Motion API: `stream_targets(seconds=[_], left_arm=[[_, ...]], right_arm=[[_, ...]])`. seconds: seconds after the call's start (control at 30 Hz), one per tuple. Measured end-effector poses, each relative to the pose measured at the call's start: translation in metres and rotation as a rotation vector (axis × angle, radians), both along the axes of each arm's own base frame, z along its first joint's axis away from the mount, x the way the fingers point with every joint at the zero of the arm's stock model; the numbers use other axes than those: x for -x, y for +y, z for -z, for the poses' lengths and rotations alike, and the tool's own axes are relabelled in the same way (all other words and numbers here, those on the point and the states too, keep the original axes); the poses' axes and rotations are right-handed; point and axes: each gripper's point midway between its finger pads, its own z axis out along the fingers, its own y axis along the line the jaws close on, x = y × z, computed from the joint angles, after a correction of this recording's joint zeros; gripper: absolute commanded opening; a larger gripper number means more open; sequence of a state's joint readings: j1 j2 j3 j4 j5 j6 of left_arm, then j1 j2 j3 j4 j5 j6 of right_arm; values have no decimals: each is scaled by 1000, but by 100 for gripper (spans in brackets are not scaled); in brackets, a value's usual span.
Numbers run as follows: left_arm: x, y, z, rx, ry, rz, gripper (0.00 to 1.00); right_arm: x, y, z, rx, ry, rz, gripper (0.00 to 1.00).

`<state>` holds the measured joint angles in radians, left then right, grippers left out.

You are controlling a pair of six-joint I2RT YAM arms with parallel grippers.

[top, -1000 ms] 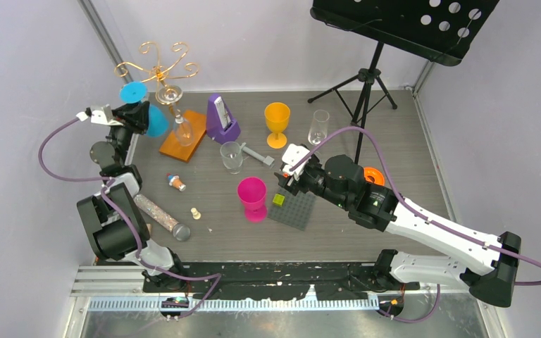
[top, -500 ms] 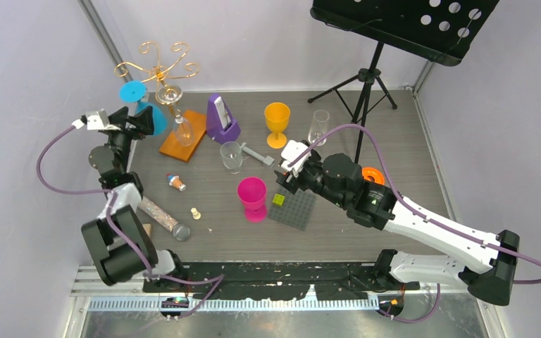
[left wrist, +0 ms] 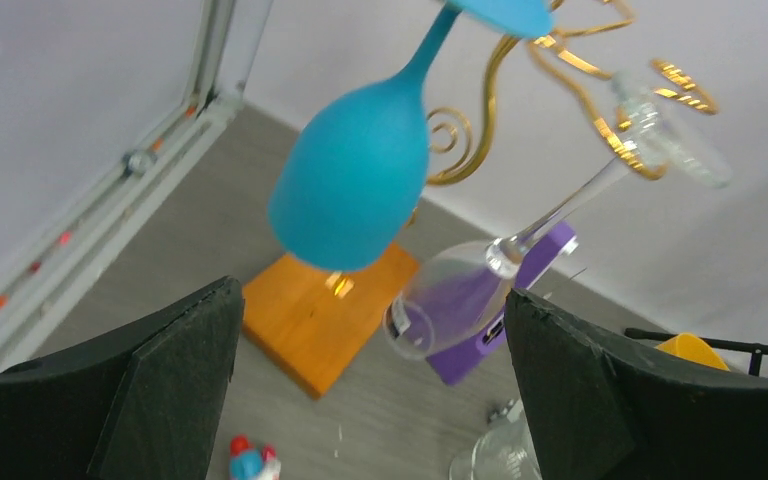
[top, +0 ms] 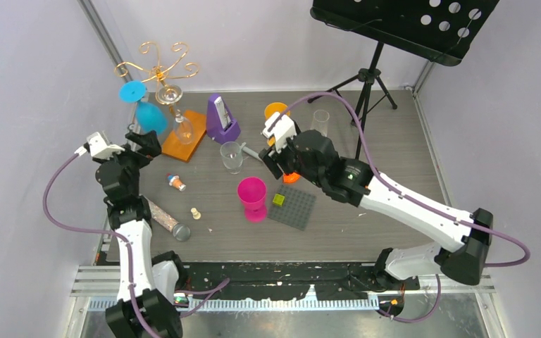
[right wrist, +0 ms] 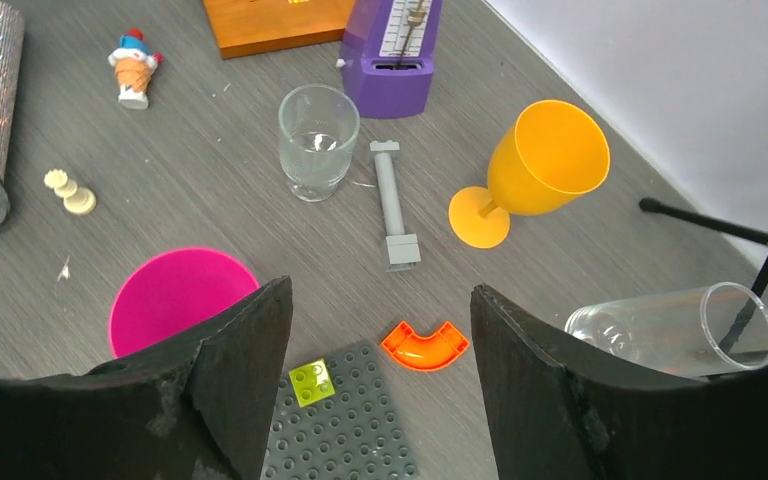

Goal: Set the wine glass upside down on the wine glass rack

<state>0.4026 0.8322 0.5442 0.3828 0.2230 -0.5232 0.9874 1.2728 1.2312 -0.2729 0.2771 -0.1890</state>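
A blue wine glass (top: 151, 117) hangs upside down by its foot from the gold wire wine glass rack (top: 159, 68), next to a clear wine glass (top: 181, 129) that hangs the same way. In the left wrist view the blue wine glass (left wrist: 352, 186) hangs free under the rack (left wrist: 572, 62), above its orange base (left wrist: 312, 322). My left gripper (top: 148, 143) stands open, below and just short of the glass, holding nothing. My right gripper (top: 276, 156) is open and empty above the table, near an upright orange wine glass (right wrist: 546, 160).
A purple metronome (top: 222, 120), a clear tumbler (top: 231, 156), a pink cup (top: 252, 194), a grey baseplate (top: 293, 208) and a clear flute (top: 319, 122) crowd the middle. A glitter microphone (top: 163, 217) lies at the left. The black music stand (top: 366, 77) is at the back right.
My left gripper has opened, let go of the blue wine glass and drawn back towards the near side; the glass stays on the rack. My right arm has swung towards the far left and opened wider.
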Motion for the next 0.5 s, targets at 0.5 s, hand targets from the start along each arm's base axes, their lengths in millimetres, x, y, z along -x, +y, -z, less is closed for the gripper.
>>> stream_targets(seconds=[0.5], left_arm=[[58,-42,57,218,369,-2,100]], right_arm=[[-38,20,24,-30,309,100,71]])
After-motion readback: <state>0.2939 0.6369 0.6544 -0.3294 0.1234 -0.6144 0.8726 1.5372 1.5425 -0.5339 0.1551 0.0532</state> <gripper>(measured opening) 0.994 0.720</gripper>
